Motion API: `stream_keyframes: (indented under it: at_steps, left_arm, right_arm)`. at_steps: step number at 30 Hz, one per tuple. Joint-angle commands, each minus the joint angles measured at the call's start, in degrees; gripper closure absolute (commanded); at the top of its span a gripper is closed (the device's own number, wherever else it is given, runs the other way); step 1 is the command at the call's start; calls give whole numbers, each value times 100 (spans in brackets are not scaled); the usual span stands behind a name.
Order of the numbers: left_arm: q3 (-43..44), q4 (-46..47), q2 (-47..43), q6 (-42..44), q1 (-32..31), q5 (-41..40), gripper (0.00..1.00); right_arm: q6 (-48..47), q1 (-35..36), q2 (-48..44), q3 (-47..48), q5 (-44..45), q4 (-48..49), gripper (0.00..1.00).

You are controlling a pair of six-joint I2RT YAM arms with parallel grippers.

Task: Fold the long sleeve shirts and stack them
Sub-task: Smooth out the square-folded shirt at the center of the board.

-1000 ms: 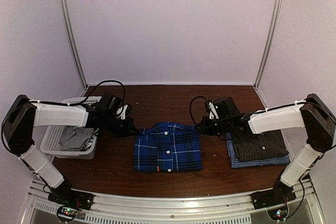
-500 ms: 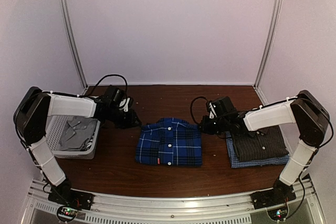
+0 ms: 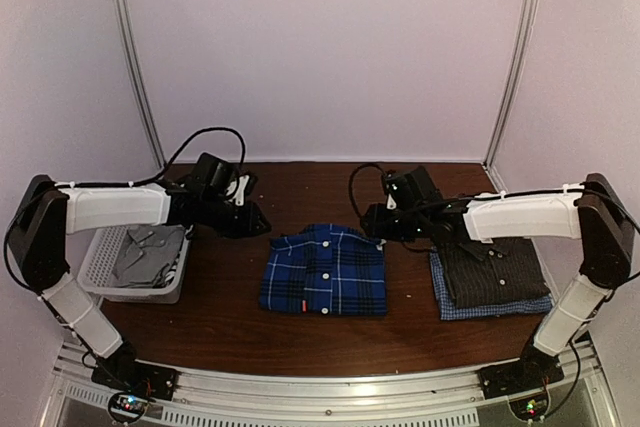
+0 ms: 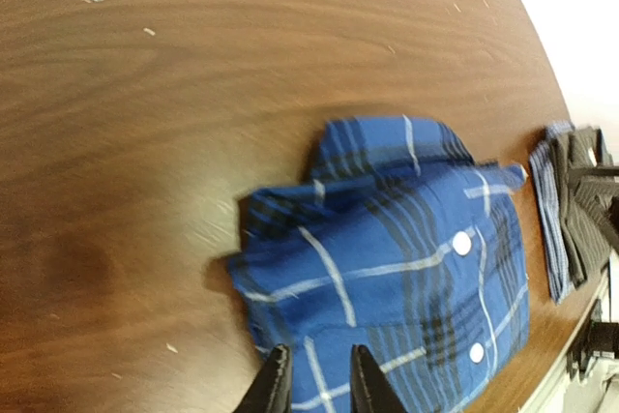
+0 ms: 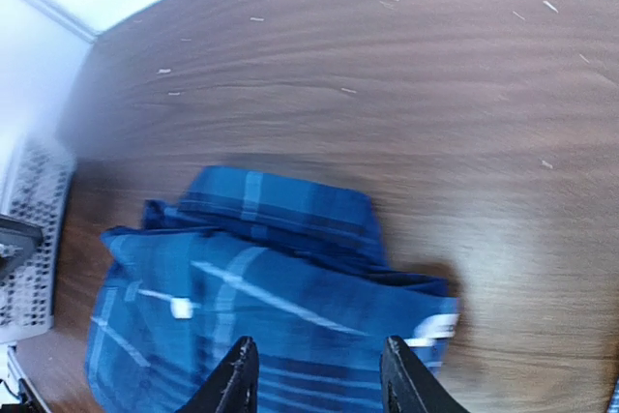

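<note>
Left tool (image 4: 317, 386) and right tool (image 5: 319, 376), now spread, have released the folded blue plaid shirt (image 3: 323, 270); stacking likely comes next.

plaid shirt (image 3: 323, 271): I see royal blue, navy bars, thin white lines, white buttons
grey shirt (image 3: 492, 272): dark grey check
bottom shirt (image 3: 480, 311): pale blue, fine check
basket (image 3: 130, 293): white mesh
counter (image 3: 220, 327): reddish-brown wood grain
</note>
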Motion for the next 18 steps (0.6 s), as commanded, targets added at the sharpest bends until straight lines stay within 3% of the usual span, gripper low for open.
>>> stream_keyframes:
  at_steps: [1,9,18]
  left_arm:
    - [-245,164,-104,-147,-464,214,80]
    - [503,182,947,-216,-756,172,89]
    - [2382,-800,2761,65,-651,-394,94]
  right_arm:
    - [-183,583,131,600,425,-233,58]
    - [-327,948,1227,1578,229,-373,66]
    - [-507,549,2304,2244,-184,-602,68]
